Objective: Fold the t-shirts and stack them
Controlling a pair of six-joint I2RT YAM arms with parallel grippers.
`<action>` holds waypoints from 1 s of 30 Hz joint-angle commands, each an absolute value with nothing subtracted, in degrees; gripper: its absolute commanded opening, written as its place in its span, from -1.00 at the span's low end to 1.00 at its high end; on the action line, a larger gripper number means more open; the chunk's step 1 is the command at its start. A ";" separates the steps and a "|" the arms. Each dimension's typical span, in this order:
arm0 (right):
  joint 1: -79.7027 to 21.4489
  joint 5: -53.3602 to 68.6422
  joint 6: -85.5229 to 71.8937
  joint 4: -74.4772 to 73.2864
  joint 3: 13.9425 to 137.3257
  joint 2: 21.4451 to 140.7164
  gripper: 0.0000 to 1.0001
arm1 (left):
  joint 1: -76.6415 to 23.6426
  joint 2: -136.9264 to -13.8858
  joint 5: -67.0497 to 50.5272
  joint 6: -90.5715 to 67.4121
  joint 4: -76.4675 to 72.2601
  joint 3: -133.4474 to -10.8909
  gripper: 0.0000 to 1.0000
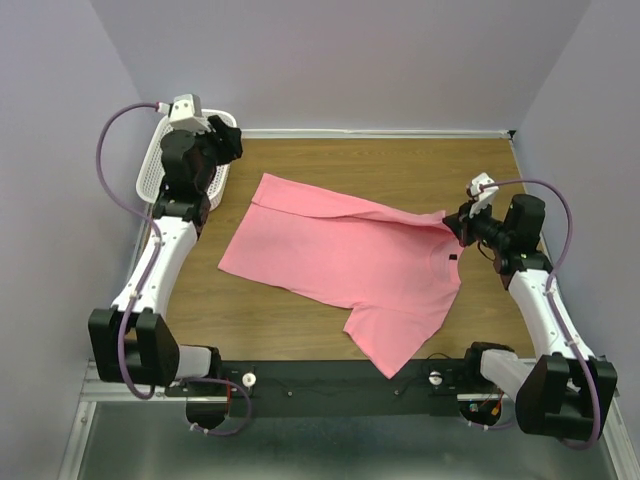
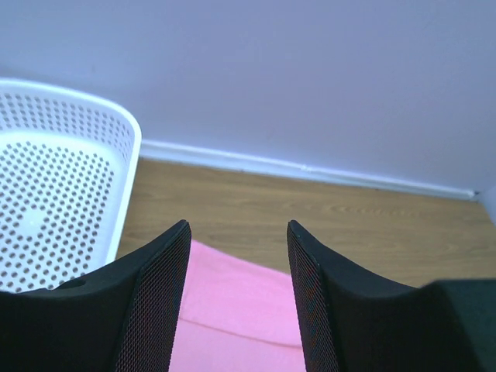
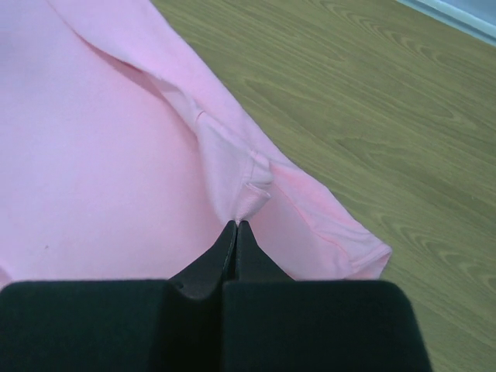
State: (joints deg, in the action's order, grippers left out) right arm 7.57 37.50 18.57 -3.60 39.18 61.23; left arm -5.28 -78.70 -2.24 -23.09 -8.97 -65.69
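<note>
The pink t-shirt (image 1: 345, 255) lies spread across the wooden table, its right part lifted into a taut ridge. My right gripper (image 1: 452, 224) is shut on a pinch of the cloth; in the right wrist view the t-shirt (image 3: 93, 155) bunches at the closed tips of that gripper (image 3: 235, 225). Over the table's far left my left gripper (image 1: 228, 140) hangs open with nothing between its fingers (image 2: 159, 294). In the left wrist view the gripper (image 2: 239, 226) stands above a corner of the t-shirt (image 2: 232, 310).
A white mesh basket (image 1: 158, 160) stands at the far left against the wall, partly hidden behind the left arm; its rim (image 2: 128, 155) shows in the left wrist view. Walls close in the table at the back and both sides.
</note>
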 commanded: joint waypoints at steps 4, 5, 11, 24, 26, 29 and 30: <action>7.47 44.82 27.14 -12.73 37.88 57.13 -0.97 | -3.08 -68.31 -4.30 -21.18 -5.54 -64.34 0.24; 7.56 45.17 27.85 -13.53 37.88 56.87 -0.96 | -2.99 -67.33 -4.83 -21.01 -5.28 -63.73 0.24; 7.47 46.32 35.76 -19.86 36.92 56.60 -0.66 | -2.64 -61.00 -8.52 -20.30 -4.48 -57.49 0.24; 7.47 39.80 29.89 -24.34 42.88 65.62 1.00 | -2.55 -43.61 -10.28 -16.18 -0.09 -45.81 0.24; 7.38 43.05 31.19 -27.49 45.42 73.69 0.98 | -2.55 -39.91 -10.37 -15.73 1.40 -43.78 0.24; 6.24 43.16 29.71 -27.51 47.54 79.00 0.79 | -2.55 -35.87 -10.72 -14.85 1.76 -40.35 0.24; 4.94 40.54 28.75 -27.16 49.55 81.71 0.72 | -2.55 -35.08 -10.98 -14.77 1.67 -39.65 0.25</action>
